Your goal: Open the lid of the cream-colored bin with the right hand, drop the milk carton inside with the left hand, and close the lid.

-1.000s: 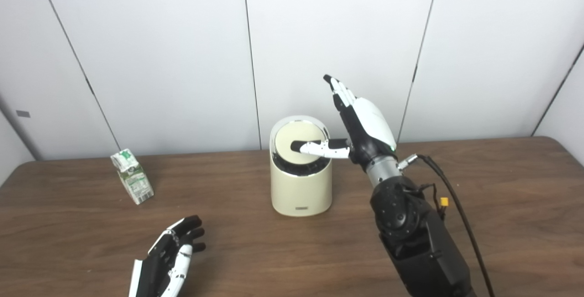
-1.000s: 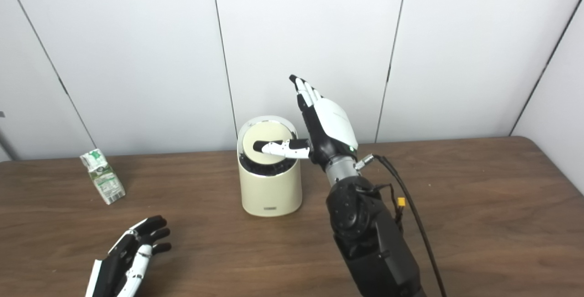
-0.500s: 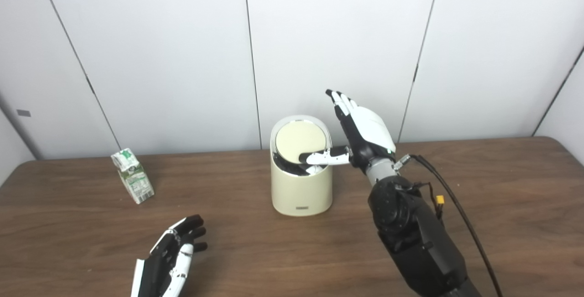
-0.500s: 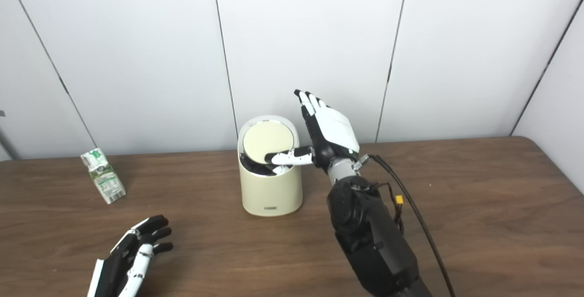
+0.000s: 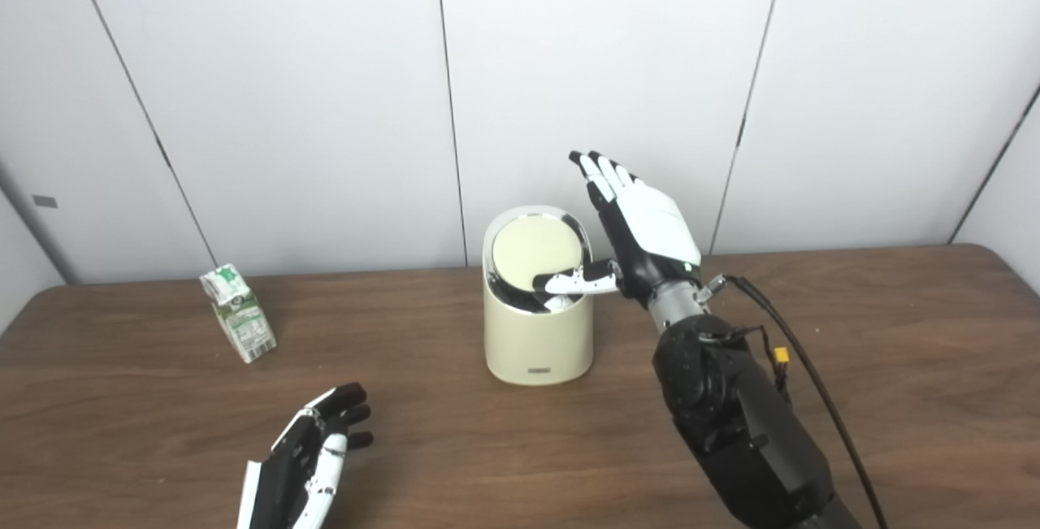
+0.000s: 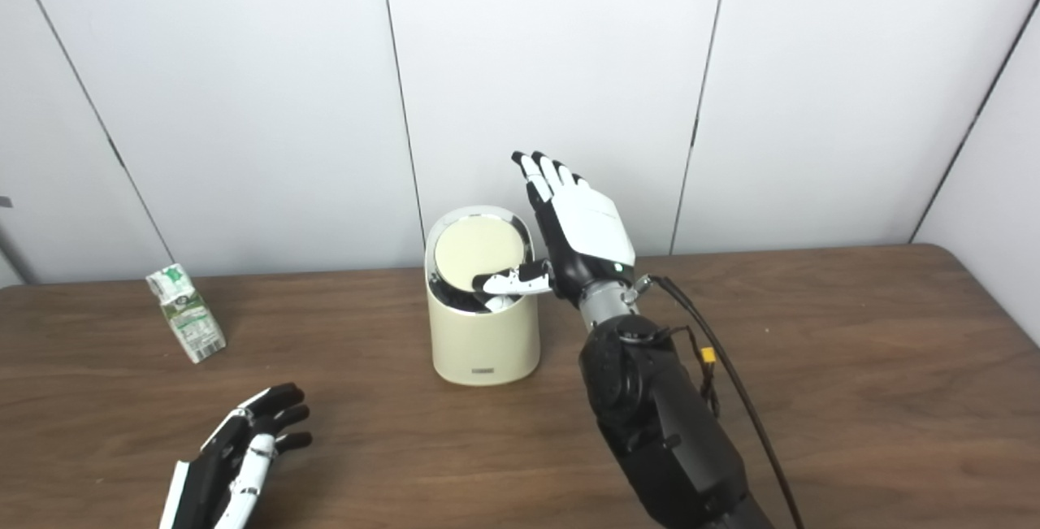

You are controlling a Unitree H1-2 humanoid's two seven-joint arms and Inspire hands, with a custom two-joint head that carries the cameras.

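Note:
The cream-colored bin stands mid-table. Its round lid is shut, lying flush in its rim, with a glossy black band in front of it. My right hand is open just right of the bin, fingers pointing up, its thumb pressing on the lid's lower right edge. The milk carton, white and green, stands leaning at the far left of the table. My left hand rests open low near the front edge, well apart from the carton.
The brown wooden table spreads wide to the right. A white panelled wall rises close behind the bin. A black cable runs along my right forearm.
The right hand dropped and its thumb slid from the lid's middle to its front right edge, the lid staying shut. The left hand and carton stayed put.

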